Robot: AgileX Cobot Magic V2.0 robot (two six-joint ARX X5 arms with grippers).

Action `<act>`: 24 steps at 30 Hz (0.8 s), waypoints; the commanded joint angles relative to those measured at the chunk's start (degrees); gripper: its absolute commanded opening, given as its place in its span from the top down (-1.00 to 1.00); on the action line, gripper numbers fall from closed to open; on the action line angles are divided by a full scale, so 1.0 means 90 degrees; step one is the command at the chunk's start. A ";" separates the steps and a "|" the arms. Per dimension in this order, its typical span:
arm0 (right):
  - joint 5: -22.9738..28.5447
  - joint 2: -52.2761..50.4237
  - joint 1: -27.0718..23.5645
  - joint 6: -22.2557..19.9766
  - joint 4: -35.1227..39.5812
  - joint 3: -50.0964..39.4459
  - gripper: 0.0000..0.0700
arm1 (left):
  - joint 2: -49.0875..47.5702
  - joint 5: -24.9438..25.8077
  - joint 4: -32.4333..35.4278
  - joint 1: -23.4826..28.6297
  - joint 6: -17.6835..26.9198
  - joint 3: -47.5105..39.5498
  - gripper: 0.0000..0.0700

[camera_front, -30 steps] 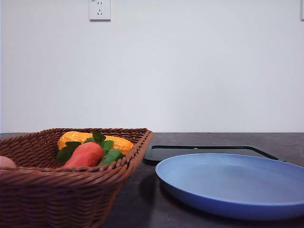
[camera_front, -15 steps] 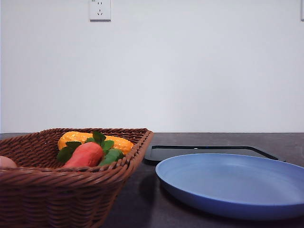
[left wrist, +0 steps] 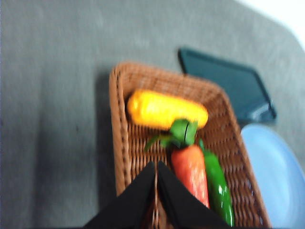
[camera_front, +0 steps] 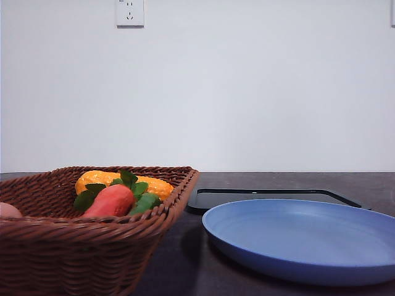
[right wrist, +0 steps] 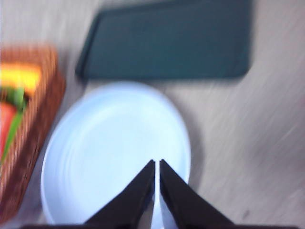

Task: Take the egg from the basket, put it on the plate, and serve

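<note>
Two black robot hands hang above the dark counter [camera_front: 185, 265], fingers pressed together on nothing: the left hand [left wrist: 157, 166] over the brown woven wicker basket [camera_front: 74, 243], the right hand [right wrist: 157, 164] over the wide light-blue round plate [camera_front: 308, 237]. Inside the basket, at its left edge, lies the small pinkish-brown egg [camera_front: 7, 210].

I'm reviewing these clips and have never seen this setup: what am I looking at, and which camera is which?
A two-armed robot at a dark table. The front view looks forward over it: a wicker basket on the left, holding a yellow vegetable, a carrot and, at the picture's edge, the egg. Beside it lies an empty blue plate, with a black tray behind. The other two pictures come from cameras on the wrists. The left claw hangs over the basket, the right claw over the plate. Both are shut and hold nothing.
</note>
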 commanded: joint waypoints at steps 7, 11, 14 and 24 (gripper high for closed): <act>-0.0190 0.1050 0.0000 -0.0186 -0.0009 0.0085 0.40 | 0.0601 0.0470 -0.0108 -0.0002 0.0317 0.0358 0.58; -0.0197 0.1597 0.0000 -0.0187 0.0025 0.0085 0.39 | 0.0612 0.0482 -0.0087 -0.0015 0.0258 0.0358 0.10; -0.0248 0.2027 0.0010 -0.0159 0.0160 0.0083 0.39 | 0.0612 0.0482 -0.0087 -0.0029 0.0257 0.0358 0.09; -0.0740 0.3351 0.0024 -0.0038 0.1050 0.0083 0.39 | 0.0612 0.0480 -0.0087 -0.0203 0.0262 0.0358 0.09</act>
